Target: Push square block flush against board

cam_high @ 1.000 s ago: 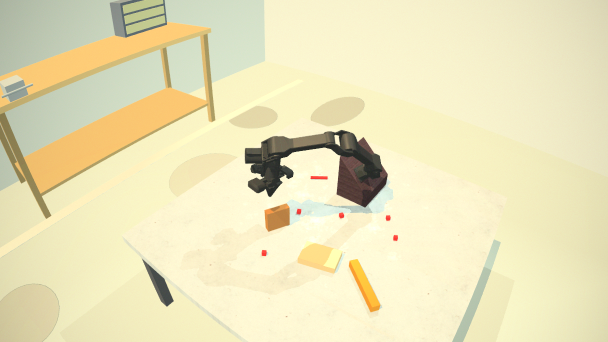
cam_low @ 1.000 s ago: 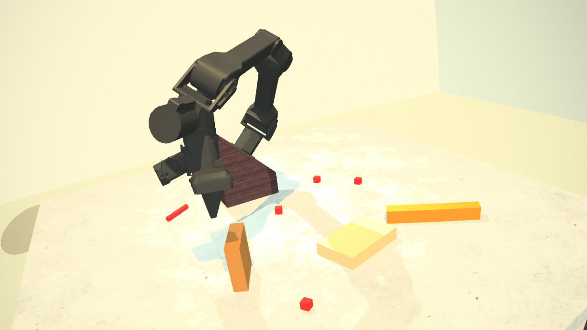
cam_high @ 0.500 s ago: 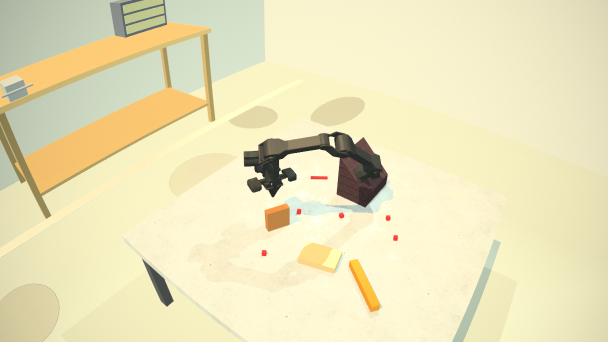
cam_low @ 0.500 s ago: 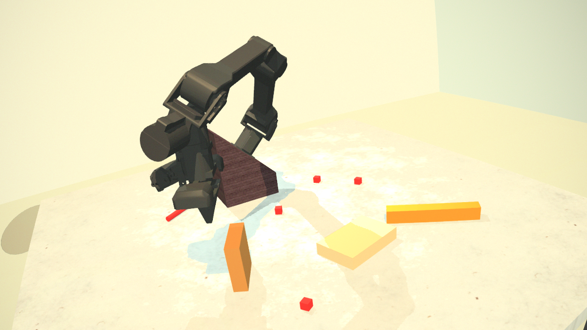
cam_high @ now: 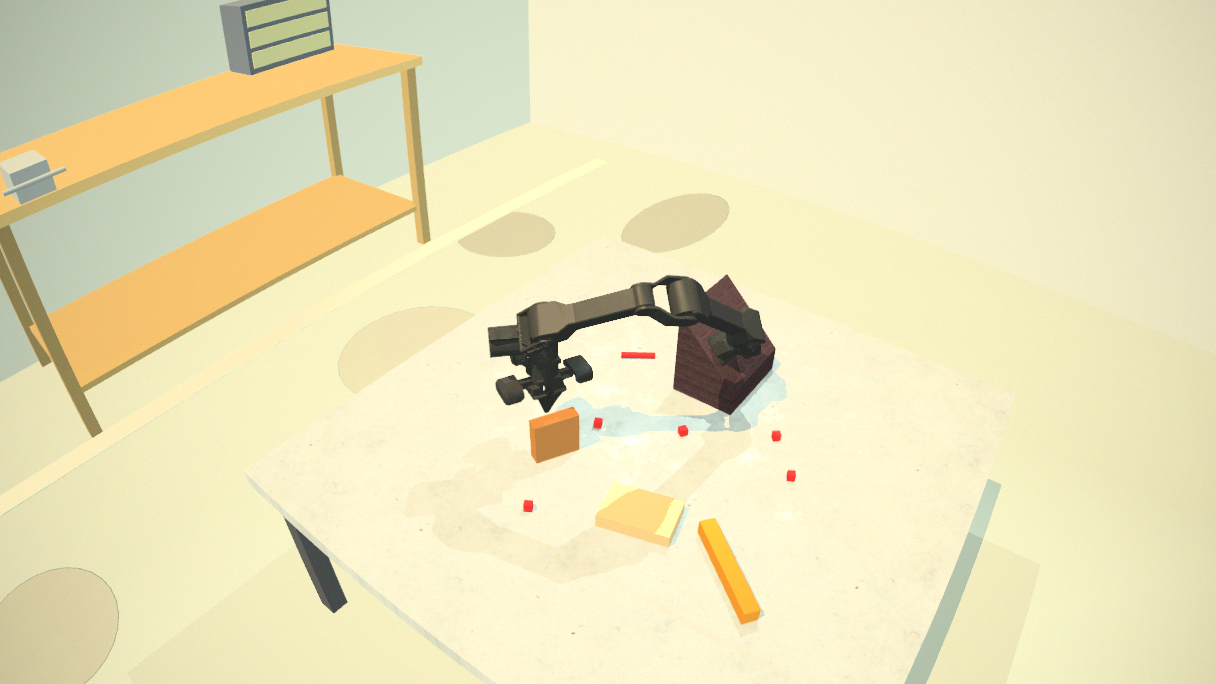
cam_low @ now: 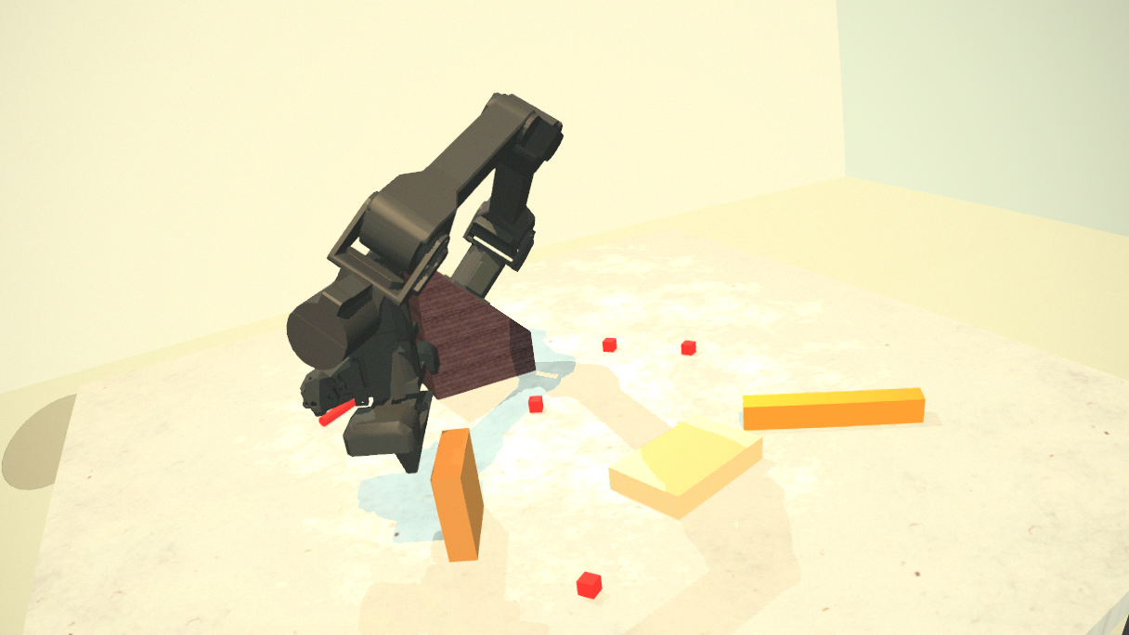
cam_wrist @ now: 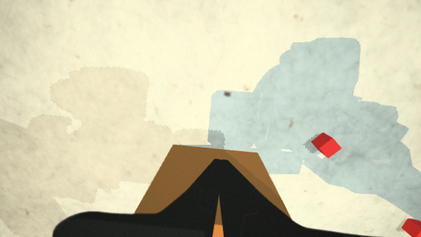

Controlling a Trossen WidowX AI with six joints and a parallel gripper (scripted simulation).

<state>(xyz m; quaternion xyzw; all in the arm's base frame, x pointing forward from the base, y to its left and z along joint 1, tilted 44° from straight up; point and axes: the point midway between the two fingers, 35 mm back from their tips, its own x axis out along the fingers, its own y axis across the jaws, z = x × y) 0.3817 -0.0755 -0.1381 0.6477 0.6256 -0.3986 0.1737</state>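
Observation:
A flat, pale yellow square slab (cam_high: pixel 637 514) (cam_low: pixel 686 465) lies on the table. A long orange bar (cam_high: pixel 728 571) (cam_low: pixel 833 412) lies beside it, with a gap between them. A squarish orange block (cam_high: pixel 554 437) (cam_low: pixel 456 505) (cam_wrist: pixel 166 183) stands on its narrow edge, apart from both. My gripper (cam_high: pixel 547 410) (cam_low: pixel 409 471) (cam_wrist: pixel 219 165) is shut with nothing between its fingertips. It points down close to the upper part of the standing block, and its fingers hide part of that block in the wrist view. I cannot tell whether they touch.
A dark wood-grained wedge (cam_high: pixel 701 374) (cam_low: pixel 473 339) stands behind, near the arm's base. A red rod (cam_high: pixel 637 355) (cam_low: pixel 337 412) lies behind the gripper. Small red cubes lie about, one (cam_high: pixel 597 422) (cam_wrist: pixel 326 145) near the standing block and one (cam_high: pixel 528 506) (cam_low: pixel 589 585) toward the front left of the top view.

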